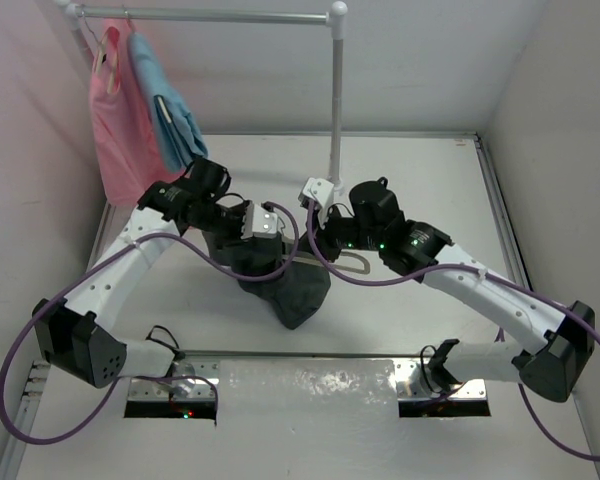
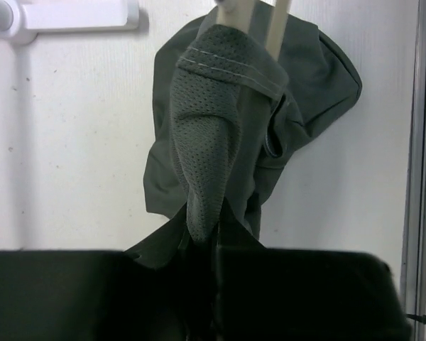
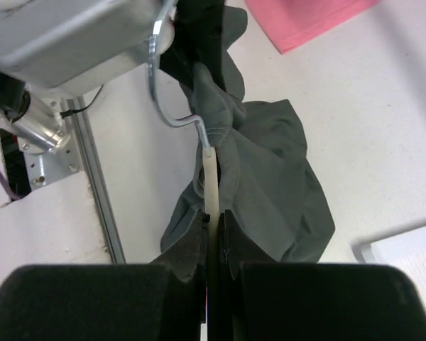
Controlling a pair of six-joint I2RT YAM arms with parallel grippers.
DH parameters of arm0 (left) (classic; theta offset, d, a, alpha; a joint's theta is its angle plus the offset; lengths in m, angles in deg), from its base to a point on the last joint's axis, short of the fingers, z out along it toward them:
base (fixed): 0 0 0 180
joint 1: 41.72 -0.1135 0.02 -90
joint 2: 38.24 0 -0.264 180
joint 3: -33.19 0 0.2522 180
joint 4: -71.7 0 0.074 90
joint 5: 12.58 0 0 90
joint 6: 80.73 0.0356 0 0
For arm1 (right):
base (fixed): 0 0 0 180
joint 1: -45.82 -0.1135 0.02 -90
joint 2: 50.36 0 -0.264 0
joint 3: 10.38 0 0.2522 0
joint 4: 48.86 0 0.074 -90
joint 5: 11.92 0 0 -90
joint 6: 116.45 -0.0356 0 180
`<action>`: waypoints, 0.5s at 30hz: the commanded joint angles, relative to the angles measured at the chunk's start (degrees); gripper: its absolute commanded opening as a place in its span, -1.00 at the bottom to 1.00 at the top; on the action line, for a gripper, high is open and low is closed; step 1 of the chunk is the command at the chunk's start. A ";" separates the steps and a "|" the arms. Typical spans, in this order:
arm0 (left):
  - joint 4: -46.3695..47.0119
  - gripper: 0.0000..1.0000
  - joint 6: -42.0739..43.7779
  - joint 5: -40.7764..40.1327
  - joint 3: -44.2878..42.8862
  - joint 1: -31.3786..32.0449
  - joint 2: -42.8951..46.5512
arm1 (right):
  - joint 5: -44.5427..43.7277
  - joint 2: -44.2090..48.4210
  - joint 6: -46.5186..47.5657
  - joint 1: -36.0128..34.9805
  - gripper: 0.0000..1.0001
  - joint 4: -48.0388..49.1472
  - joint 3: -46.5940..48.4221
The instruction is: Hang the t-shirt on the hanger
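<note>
A white desk [image 1: 430, 200] fills a white-walled corner. At the back stands a grey pipe rail [image 1: 210, 15] with a pink garment [image 1: 115, 120] and a light blue garment [image 1: 170, 110] hanging at its left end, well apart from the work. The two arms meet over the middle of the desk.

The dark t-shirt [image 1: 295, 285] hangs there in a bunched heap between them, its lower part resting on the desk. The left pincer [image 2: 214, 245] is closed tight on a fold of the cloth, which runs up from its fingers to a stitched edge lying over the hanger [image 3: 210, 174]. It probably holds this fold so the edge can be drawn along the hanger's arm.

The right pincer [image 3: 214, 217] is clamped narrow on the pale bar of the hanger, just below the slim hook. Holding it there steadies the frame and leaves its far end free to go into the shirt. The cloth wraps loosely around the bar beyond the fingers.

I judge the shirt only partly on. Most of it sags to one side, and neither shoulder can be seen seated over a hanger arm. Whether the bar passes through the neck opening or a sleeve cannot be told.
</note>
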 commanded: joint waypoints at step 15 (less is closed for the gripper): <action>13.35 -1.00 -33.76 -14.33 2.07 -2.20 3.30 | -44.35 6.44 -9.60 -0.23 0.98 -2.01 9.94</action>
